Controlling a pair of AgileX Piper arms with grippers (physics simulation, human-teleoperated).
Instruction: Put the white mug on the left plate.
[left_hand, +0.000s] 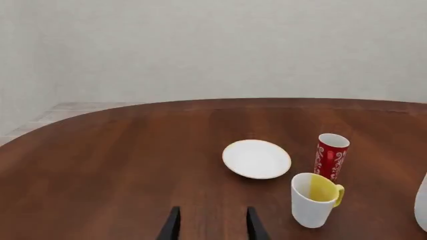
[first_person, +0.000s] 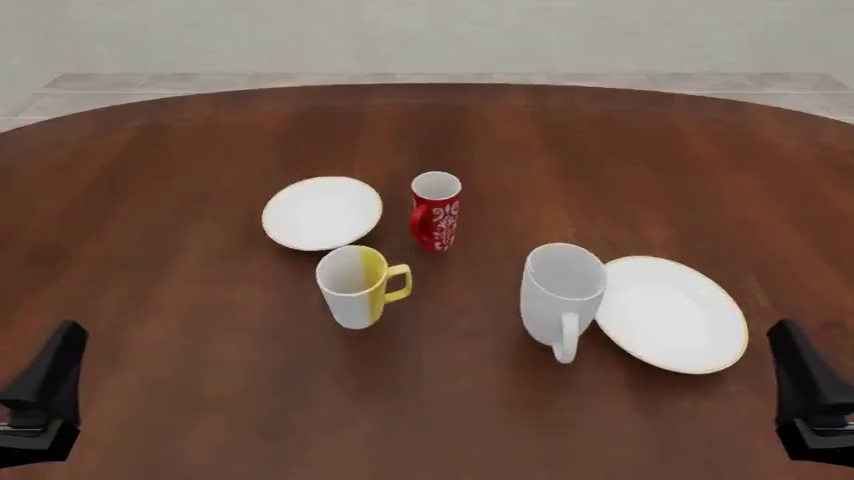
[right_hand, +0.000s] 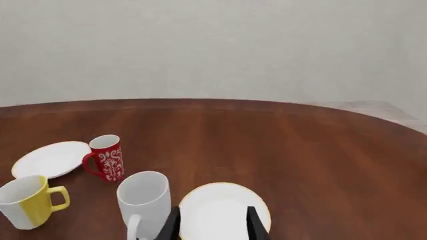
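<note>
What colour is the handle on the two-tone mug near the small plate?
Yellow, matching its yellow half; the front view shows it best.

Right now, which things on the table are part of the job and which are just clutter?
Job: white mug; left plate.
Clutter: yellow-and-white mug; red patterned mug; larger right plate.

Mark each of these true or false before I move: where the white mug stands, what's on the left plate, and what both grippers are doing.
1. The white mug stands upright beside the larger plate. True.
2. The left plate holds the red mug. False: it is bare; the red mug stands beside it.
3. The left gripper grips the yellow-handled mug. False: it is open, holding nothing.
4. The right gripper is open. True.
</note>
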